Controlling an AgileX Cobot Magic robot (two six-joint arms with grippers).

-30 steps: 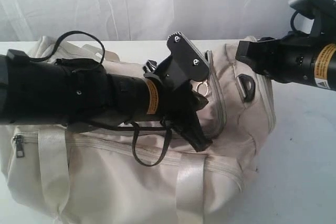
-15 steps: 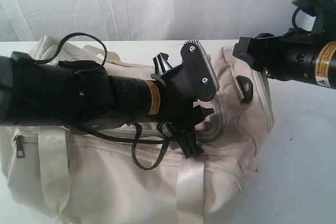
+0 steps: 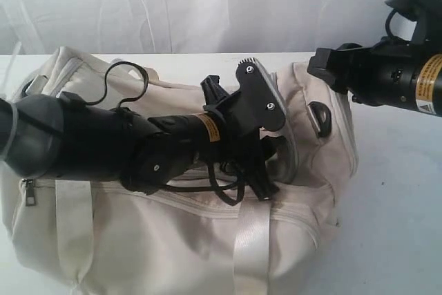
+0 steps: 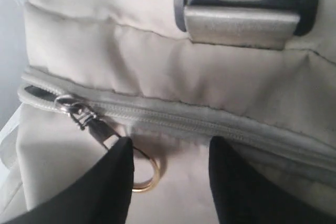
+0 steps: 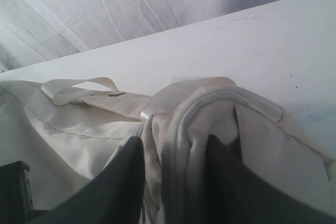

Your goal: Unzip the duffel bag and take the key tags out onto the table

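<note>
The cream duffel bag (image 3: pixel 173 240) lies on the white table (image 3: pixel 400 191). Its grey zipper (image 4: pixel 210 124) runs shut across the left wrist view, with the slider (image 4: pixel 71 107) at one end. My left gripper (image 4: pixel 170 182) is open over the bag's top (image 3: pixel 266 170). The gold pull ring (image 4: pixel 147 174) hangs loose beside one finger (image 4: pixel 113 187), not pinched. My right gripper (image 5: pixel 176 166) is at the bag's right end, shut on a bunched fold of fabric and zipper trim (image 5: pixel 194 124). The key tags are hidden.
A black D-ring (image 3: pixel 320 117) sits on the bag's right end, close under the right arm (image 3: pixel 387 77). Webbing straps (image 3: pixel 252 246) cross the bag's front. A side pocket zipper pull (image 3: pixel 26 191) hangs at the left. White curtain (image 3: pixel 207 5) backs the table.
My left gripper has opened and let go of the zipper pull ring. The left arm has dropped lower over the bag. The right arm has stayed in place.
</note>
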